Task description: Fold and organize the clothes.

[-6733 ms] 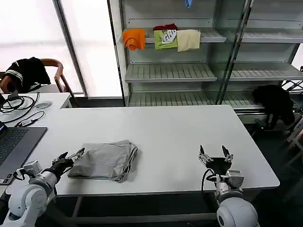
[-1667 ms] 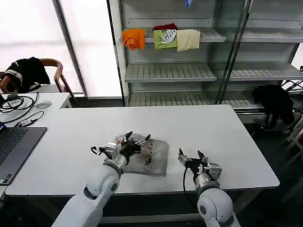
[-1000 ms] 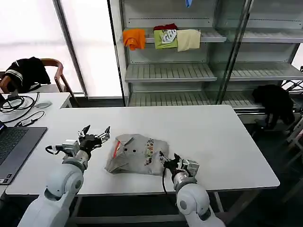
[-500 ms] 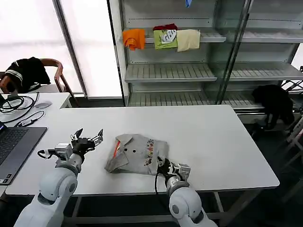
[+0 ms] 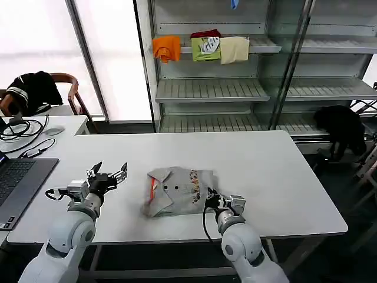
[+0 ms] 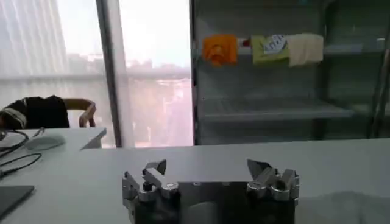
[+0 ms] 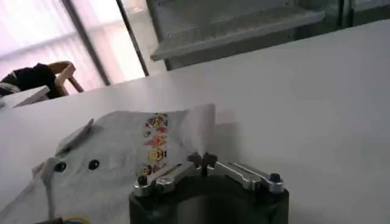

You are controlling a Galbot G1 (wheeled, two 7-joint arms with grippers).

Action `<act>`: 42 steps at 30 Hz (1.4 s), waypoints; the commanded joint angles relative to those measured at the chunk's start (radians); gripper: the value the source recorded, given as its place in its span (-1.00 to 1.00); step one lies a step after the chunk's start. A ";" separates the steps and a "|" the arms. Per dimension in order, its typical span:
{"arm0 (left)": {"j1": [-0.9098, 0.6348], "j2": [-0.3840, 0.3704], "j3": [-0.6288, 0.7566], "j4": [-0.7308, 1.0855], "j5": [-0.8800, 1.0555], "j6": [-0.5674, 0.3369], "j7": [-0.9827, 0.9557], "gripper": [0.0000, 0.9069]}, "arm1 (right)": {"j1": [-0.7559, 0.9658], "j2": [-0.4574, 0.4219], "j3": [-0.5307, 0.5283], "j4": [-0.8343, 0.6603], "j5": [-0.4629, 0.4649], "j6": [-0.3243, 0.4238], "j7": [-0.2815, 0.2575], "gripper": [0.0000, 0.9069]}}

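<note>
One of the clothes, a light grey shirt (image 5: 178, 191) with an orange-lined collar and a small multicoloured chest print, lies folded near the front of the white table (image 5: 271, 165). My right gripper (image 5: 210, 195) sits low at the shirt's right edge. In the right wrist view its fingertips (image 7: 204, 160) are shut on the hem of the shirt (image 7: 116, 146) beside the print. My left gripper (image 5: 109, 172) hovers open left of the shirt, apart from it. The left wrist view shows its gripper (image 6: 207, 167) spread wide with nothing between the fingers.
A laptop (image 5: 17, 183) and cables lie at the table's left end. A chair with a black garment (image 5: 35, 88) stands behind it. The shelf (image 5: 206, 88) at the back holds orange, green and cream cloths. Another black garment (image 5: 341, 127) hangs at the right.
The shirt's right side has been pulled to the right and the whole shirt has shifted right; it is now narrower. My right gripper moved with that edge. My left gripper stays open on the left.
</note>
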 commanded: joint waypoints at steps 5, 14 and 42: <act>0.001 -0.033 0.019 -0.001 0.016 0.005 -0.007 1.00 | 0.037 -0.162 0.075 -0.054 0.006 0.001 -0.071 -1.00; 0.005 -0.042 0.036 -0.014 0.028 0.010 -0.012 1.00 | 0.012 -0.174 0.111 -0.054 -0.053 0.003 -0.121 1.00; 0.080 -0.046 -0.058 -0.070 0.026 -0.029 -0.025 1.00 | 0.157 0.187 -0.074 -0.251 -0.438 0.212 -0.013 1.00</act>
